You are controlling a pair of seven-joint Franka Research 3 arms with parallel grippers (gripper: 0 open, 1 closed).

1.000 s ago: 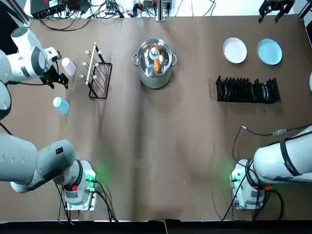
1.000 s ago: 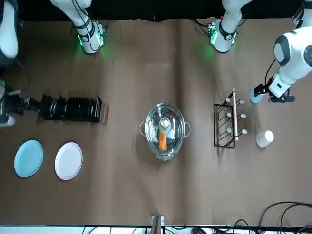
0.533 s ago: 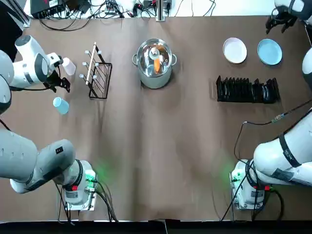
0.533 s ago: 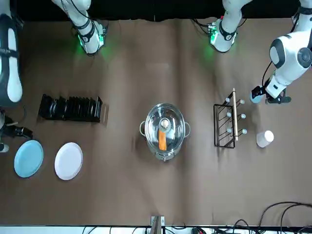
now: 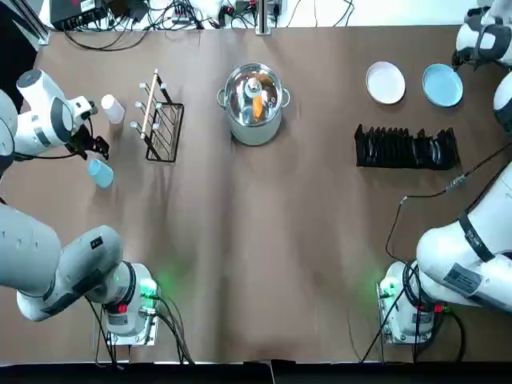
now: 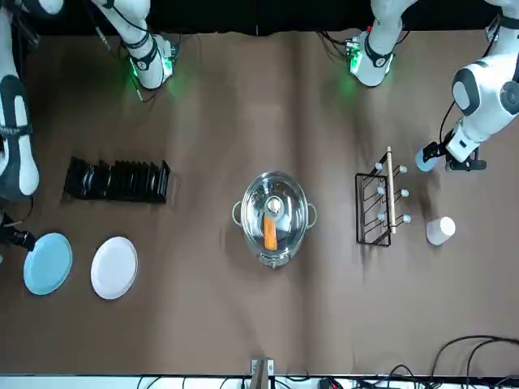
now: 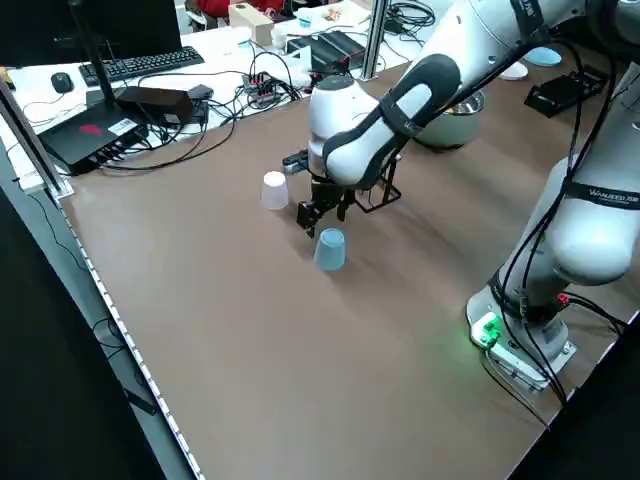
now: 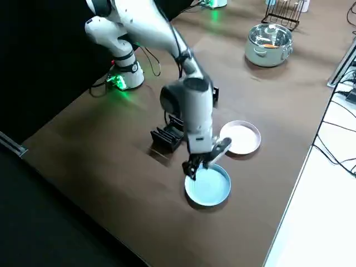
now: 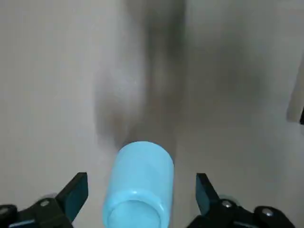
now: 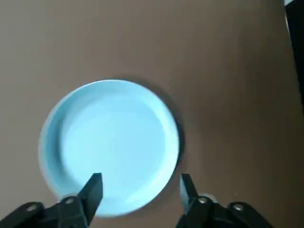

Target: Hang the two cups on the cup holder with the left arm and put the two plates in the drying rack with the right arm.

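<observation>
While top view hides the R gripper's tips (image 10: 141, 178), R wrist cam shows them wide by the smooth round blue plate (image 10: 110, 147); L gripper (image 9: 142, 185), also wide, nears the cylindrical blue cup (image 9: 140, 185).

The top view looks down from overhead the robot's way, taking in nearly the whole worktop (image 5: 264, 264); the front view faces the robot from across and covers much the same ground, turned about. The left side view looks diagonally down from the robot's left, the right side view from its right; both include the steel pot (image 8: 268, 44). Each wrist camera sits close behind its own pincer, one facing the light blue cup (image 9: 140, 185), the other the light blue plate (image 10: 109, 147).
</observation>
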